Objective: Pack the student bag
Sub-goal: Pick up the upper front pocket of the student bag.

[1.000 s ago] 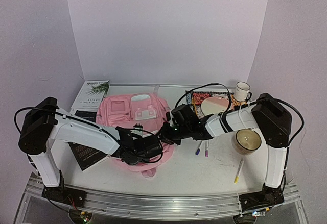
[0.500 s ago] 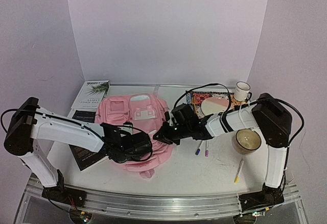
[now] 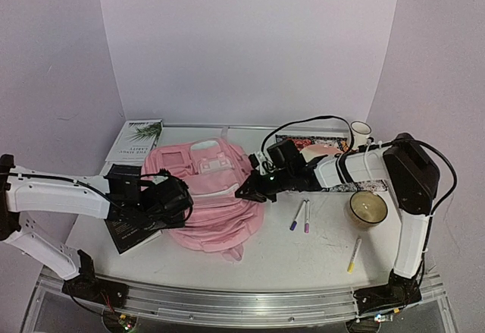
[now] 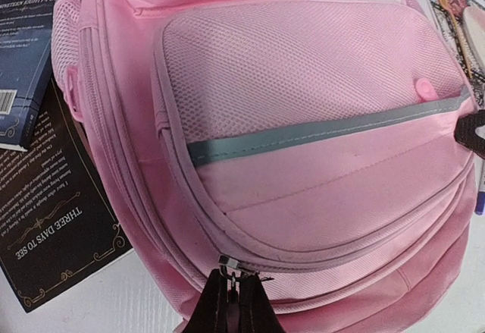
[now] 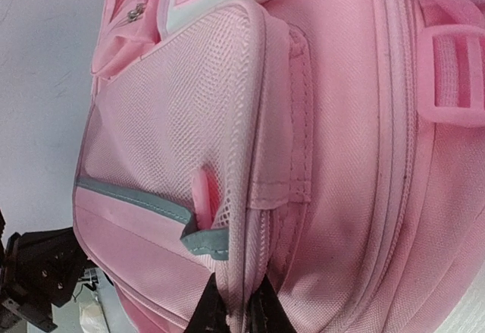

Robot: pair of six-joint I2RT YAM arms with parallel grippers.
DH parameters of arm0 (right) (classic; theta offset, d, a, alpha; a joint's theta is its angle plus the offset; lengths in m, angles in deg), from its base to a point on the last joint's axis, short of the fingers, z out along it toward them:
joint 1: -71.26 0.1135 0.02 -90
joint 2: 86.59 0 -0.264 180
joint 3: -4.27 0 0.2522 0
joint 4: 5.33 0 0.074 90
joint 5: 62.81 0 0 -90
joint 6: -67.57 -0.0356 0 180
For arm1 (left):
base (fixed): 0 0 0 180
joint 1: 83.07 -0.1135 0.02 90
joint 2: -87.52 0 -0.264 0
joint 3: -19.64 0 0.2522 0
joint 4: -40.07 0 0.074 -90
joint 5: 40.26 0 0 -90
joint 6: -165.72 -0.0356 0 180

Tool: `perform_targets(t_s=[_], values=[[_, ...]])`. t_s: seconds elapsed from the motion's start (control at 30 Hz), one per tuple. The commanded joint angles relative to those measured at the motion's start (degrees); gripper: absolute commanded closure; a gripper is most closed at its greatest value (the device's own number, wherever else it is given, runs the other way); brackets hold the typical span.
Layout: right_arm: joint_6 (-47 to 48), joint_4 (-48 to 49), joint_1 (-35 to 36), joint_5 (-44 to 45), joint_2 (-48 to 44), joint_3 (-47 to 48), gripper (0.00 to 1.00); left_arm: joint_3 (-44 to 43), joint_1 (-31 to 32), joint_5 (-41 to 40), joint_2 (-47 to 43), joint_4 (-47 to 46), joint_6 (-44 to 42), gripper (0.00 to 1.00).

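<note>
Pinching a zipper pull (image 4: 227,266) on the one pink student bag (image 3: 216,200), the left gripper (image 4: 232,304) is clamped tight, while the right gripper (image 5: 236,310) is clenched on a fold of the bag's side fabric. The bag lies left of the worktop's (image 3: 303,261) centre, between the two arms. Three books sit along the left edge: one white (image 3: 136,137) at the back-left corner, one blue (image 4: 23,60) and one black (image 4: 61,227) against the bag. Three markers, two purple (image 3: 295,215) (image 3: 307,217) and one yellow (image 3: 355,254), lie toward the right front near one candle jar (image 3: 367,208). One mug (image 3: 361,130) stands at the back-right corner.
</note>
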Motion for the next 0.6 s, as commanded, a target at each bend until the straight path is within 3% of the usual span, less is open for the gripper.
perform_targets(t_s=[0.0, 0.13, 0.23, 0.4, 0.57], values=[[10.6, -8.7, -4.3, 0.7, -3.1, 5.9, 1.0, 2.2, -4.2, -1.9, -6.2, 3.3, -7.3, 1.0], [13.8, -10.8, -4.3, 0.5, -3.2, 7.4, 0.94, 3.5, -4.6, 5.3, -9.7, -6.9, -13.8, 1.0], [15.0, -10.9, -4.2, 1.4, -5.3, 5.9, 0.82, 4.8, -4.6, 10.9, -10.3, -13.5, -16.2, 1.0], [19.9, -10.9, -2.8, 4.9, -11.2, 2.5, 0.6, 4.9, -4.6, 15.6, -8.9, -17.4, -17.8, 1.0], [32.6, -10.3, 1.3, 9.3, -16.7, -0.1, 0.41, 3.6, -4.6, 18.7, -7.2, -18.1, -19.7, 1.0]])
